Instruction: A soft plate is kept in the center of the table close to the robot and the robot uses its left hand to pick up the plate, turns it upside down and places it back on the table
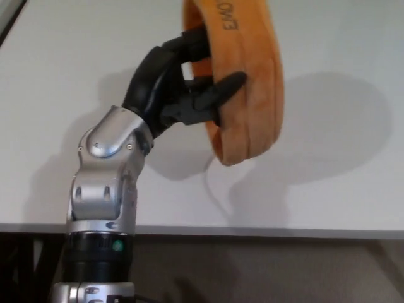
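Observation:
The soft orange plate (249,82) with black lettering on its side hangs on edge, nearly vertical, well above the white table (328,183). Its top runs out of the picture. My left hand (180,88) is shut on the plate's left rim, the thumb pressed on the outer side and the fingers hooked over the other side. The silver forearm rises from the bottom left. My right hand does not show.
The table's front edge (252,231) crosses the picture low down, with dark floor beneath it. The plate's shadow lies on the tabletop to the right. A dark strip shows at the top left corner.

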